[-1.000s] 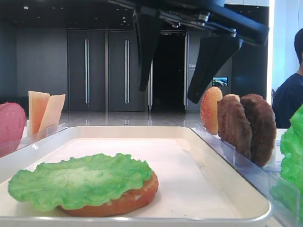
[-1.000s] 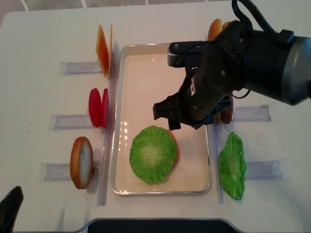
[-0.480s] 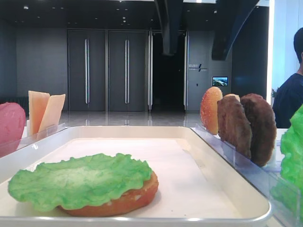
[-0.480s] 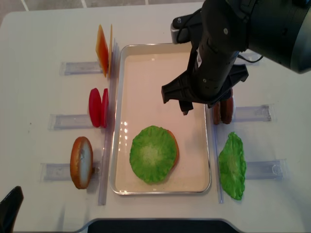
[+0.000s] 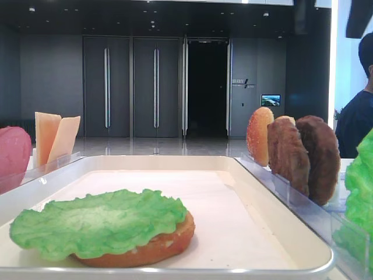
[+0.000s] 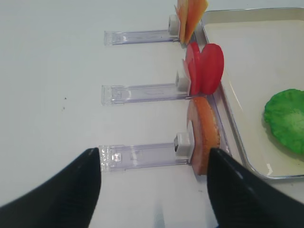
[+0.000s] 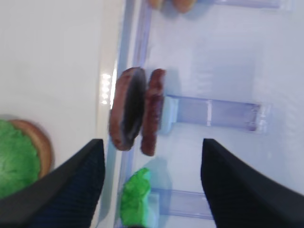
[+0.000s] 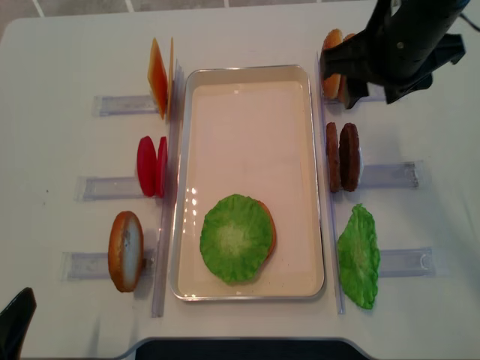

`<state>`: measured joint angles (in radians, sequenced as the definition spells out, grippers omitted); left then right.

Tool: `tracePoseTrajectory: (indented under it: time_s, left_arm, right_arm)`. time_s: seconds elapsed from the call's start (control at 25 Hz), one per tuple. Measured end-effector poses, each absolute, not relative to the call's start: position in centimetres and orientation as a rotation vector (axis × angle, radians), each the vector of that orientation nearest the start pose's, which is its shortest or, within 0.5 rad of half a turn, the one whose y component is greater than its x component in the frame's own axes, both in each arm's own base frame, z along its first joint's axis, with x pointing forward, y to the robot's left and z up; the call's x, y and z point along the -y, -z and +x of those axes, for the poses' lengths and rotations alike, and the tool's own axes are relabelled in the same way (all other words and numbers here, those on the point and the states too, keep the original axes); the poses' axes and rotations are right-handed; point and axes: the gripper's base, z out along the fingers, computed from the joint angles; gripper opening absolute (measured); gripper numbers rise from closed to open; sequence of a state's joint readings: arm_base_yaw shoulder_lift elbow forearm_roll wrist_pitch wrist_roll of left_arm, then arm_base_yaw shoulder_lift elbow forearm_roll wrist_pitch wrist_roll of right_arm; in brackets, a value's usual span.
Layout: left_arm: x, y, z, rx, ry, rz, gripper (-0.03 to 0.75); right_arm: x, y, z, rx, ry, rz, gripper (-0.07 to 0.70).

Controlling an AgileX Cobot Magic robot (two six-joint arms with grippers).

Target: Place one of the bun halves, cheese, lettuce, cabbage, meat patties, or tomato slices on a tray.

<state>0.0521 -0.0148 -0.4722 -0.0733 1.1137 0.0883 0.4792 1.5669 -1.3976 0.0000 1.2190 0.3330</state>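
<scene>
An off-white tray (image 8: pixel 247 69) lies mid-table. In it a green lettuce (image 8: pixel 236 238) leaf covers a bun half (image 8: pixel 271 234); the low view shows the same lettuce (image 5: pixel 99 221). My right gripper (image 8: pixel 367 79) hovers open and empty at the back right, over the rack of bun halves (image 8: pixel 331 67). Its wrist view looks down on two meat patties (image 7: pixel 135 111) and a second lettuce (image 7: pixel 135 197) between the spread fingers (image 7: pixel 71 190). My left gripper (image 6: pixel 154 190) is open and empty, high at the front left, before a bun half (image 6: pixel 205 135) standing in its rack.
Clear plastic racks flank the tray. On the left stand cheese (image 8: pixel 159 75), tomato slices (image 8: pixel 151 166) and a bun half (image 8: pixel 125 250). On the right are meat patties (image 8: pixel 343 157) and lettuce (image 8: pixel 358 256). A person (image 5: pixel 355 116) stands at the far right.
My right gripper has risen from above the tray and swung to the back right, over the bun and patty racks, still open. The food has not moved.
</scene>
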Motion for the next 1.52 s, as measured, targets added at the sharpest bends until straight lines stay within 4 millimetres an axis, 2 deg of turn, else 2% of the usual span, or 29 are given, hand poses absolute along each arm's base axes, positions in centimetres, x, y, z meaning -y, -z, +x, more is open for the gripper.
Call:
tracePoseTrajectory:
  time_s: [0.2,0.48,0.6,0.72,0.92,1.2,1.36,1.44,1.52]
  left_arm:
    - [0.6,-26.5,-0.6,-2.107,0.005,0.043,0.534]
    - [0.6,-26.5,-0.6,-2.107,0.005,0.043,0.534]
    - [0.6,-26.5,-0.6,-2.107,0.005,0.043,0.534]
    - [0.6,-26.5,-0.6,-2.107,0.005,0.043,0.534]
    - [0.6,-26.5,-0.6,-2.107,0.005,0.043,0.534]
    - [0.6,-26.5,-0.6,-2.107,0.005,0.043,0.534]
    - [0.6,-26.5,-0.6,-2.107,0.005,0.043,0.534]
    - [0.6,-26.5,-0.6,-2.107,0.005,0.043,0.534]
    - [0.6,-26.5,-0.6,-2.107,0.005,0.043,0.534]
  right_arm:
    - [-8.9,-32.9,29.4,-2.849,-0.113,-0.082,0.45]
    - [-1.7,-34.1,29.8,-2.802,-0.073,0.115,0.45]
    - [-0.1,-34.5,29.5,-2.786,-0.054,0.142,0.45]
    - [0.0,-34.8,28.8,-2.776,-0.058,0.126,0.45]
    - [-0.2,-33.1,25.3,-2.834,-0.076,0.082,0.448]
    - [-0.2,-31.3,17.7,-2.839,-0.073,0.062,0.447]
    - [-0.3,-31.3,13.4,-2.756,-0.072,0.056,0.446]
    - [-0.3,-31.8,10.8,-2.662,-0.071,0.049,0.446]
    - [-0.3,-32.3,8.9,-2.589,-0.069,0.044,0.446]
